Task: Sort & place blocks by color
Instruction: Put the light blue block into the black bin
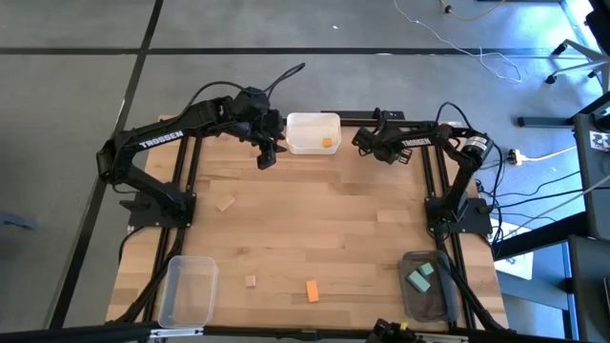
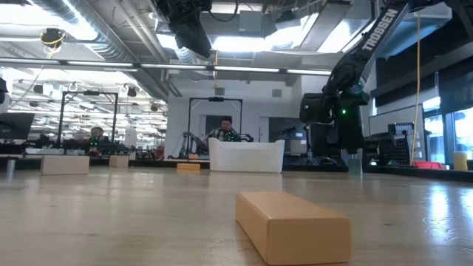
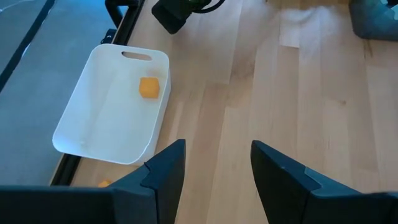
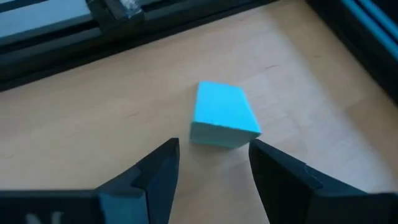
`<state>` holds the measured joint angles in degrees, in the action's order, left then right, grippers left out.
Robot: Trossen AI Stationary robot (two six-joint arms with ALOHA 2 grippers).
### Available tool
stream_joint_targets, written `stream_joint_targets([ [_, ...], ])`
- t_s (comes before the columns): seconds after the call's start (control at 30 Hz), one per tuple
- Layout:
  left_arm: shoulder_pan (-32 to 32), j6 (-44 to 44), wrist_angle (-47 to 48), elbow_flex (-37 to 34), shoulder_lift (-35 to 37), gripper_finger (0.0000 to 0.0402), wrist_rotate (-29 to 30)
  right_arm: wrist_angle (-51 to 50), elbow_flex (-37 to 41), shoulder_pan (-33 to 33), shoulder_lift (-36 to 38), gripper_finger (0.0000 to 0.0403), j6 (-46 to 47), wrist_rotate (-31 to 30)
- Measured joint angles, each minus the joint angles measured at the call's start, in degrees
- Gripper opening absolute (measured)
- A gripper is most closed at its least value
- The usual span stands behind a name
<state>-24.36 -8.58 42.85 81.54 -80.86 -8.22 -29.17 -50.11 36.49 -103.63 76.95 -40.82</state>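
Note:
A teal block (image 4: 224, 115) lies flat on the wooden table, just beyond the fingertips of my right gripper (image 4: 214, 163). That gripper (image 1: 366, 143) is open, slants down near the far edge, and touches nothing. My left gripper (image 3: 217, 163) hangs open and empty above the table (image 1: 268, 155), beside the white bin (image 3: 112, 106). One orange block (image 3: 148, 87) rests on the floor of this bin (image 1: 313, 133). A tan block (image 1: 225, 202), a smaller tan block (image 1: 251, 280) and an orange block (image 1: 312, 291) lie loose on the table.
A clear bin (image 1: 188, 289) stands at the near left corner. A dark grey bin (image 1: 426, 283) at the near right holds teal blocks (image 1: 421, 277). Black frame rails (image 1: 434, 181) border the table. People and equipment show in the room behind (image 2: 225, 129).

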Motion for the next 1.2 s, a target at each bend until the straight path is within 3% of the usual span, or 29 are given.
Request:
stream_joint_targets([
  [0.33,0.0,0.02,0.02,0.0,0.0,0.0174,0.01,0.24,0.0,0.14,0.0,0.0169,-0.88,-0.29],
  [0.83,0.0,0.52,0.04,0.0,0.0,0.0174,0.01,0.22,0.0,2.05,0.0,0.0008,-0.94,0.41],
  [0.97,0.0,0.52,0.07,0.0,0.0,0.0174,0.01,0.22,0.0,2.03,0.0,0.001,-2.47,0.65],
  [1.2,0.02,0.52,0.26,0.0,0.0,0.0174,0.01,-1.21,-0.84,-0.4,0.84,0.0004,-16.5,7.46],
])
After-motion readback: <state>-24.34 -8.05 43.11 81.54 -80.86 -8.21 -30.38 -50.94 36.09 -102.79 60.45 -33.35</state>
